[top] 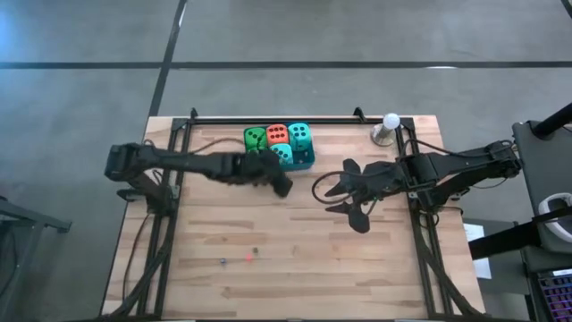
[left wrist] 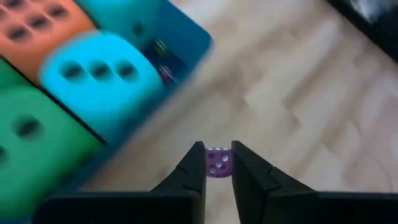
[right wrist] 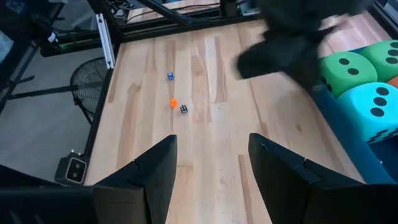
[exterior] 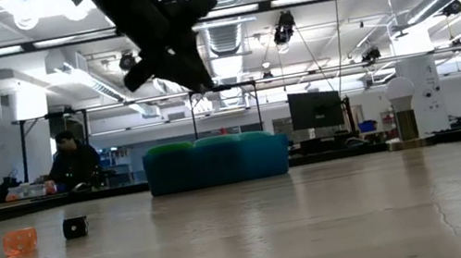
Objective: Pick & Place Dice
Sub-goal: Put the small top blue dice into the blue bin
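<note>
A blue tray (top: 310, 162) at the table's far middle holds large soft dice: green (top: 256, 138), orange-red (top: 277, 133) and two teal (top: 299, 134). My left gripper (left wrist: 217, 149) hangs just in front of the tray's near edge, shut on a tiny purple die (left wrist: 217, 162). Three more tiny dice lie on the wood toward the near edge: blue (right wrist: 170, 76), orange (right wrist: 173, 102) and black (right wrist: 184, 109). My right gripper (right wrist: 211, 149) waits open to the right of the tray, with nothing between its fingers. My left gripper pinches the tiny purple die by two opposite faces (left wrist: 210, 163) between the free ends of its two fingers. The fingers slant down from the table's left. The die is lifted clear of the wood, with a pipped face toward the wrist camera.
A white ball on a metal stand (top: 391, 125) is at the far right corner. Black rails (top: 170, 206) run along the table's left, right and far sides. Bare wood lies between the tray and the tiny dice.
</note>
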Motion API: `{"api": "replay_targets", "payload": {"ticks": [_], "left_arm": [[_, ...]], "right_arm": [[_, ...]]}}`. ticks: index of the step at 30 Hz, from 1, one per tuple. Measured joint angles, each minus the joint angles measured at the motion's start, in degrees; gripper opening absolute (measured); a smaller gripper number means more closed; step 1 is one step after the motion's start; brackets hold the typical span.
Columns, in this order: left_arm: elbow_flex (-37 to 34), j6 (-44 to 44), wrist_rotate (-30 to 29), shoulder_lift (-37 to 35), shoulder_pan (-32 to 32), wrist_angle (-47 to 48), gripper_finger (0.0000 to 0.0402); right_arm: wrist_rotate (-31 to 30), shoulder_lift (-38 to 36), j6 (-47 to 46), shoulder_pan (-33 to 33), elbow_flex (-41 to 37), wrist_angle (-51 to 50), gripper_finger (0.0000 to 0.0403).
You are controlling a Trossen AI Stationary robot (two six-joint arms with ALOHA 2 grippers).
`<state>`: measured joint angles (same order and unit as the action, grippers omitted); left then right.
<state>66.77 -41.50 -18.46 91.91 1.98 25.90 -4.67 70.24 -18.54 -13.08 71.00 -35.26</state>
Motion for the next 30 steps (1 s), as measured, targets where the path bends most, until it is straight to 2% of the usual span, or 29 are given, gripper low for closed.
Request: {"api": "replay_targets", "payload": {"ticks": [8, 18, 30], "left_arm": [[0.8, 4.9, 1.6, 6.3, 9.7, -12.8, 0.0047], [4.6, 8.1, 2.1, 13.6, 12.3, -17.6, 0.0053], [5.0, 4.7, 2.2, 15.8, 14.2, -16.9, 0.0151]], "right_arm": [[0.0, 0.0, 2.5, 0.0, -0.1, 0.5, 0.0194], [0.0, 0.0, 2.5, 0.1, -0.1, 0.8, 0.0194], [0.0, -0.1, 1.8, 0.1, -0.1, 1.0, 0.0194]]}}
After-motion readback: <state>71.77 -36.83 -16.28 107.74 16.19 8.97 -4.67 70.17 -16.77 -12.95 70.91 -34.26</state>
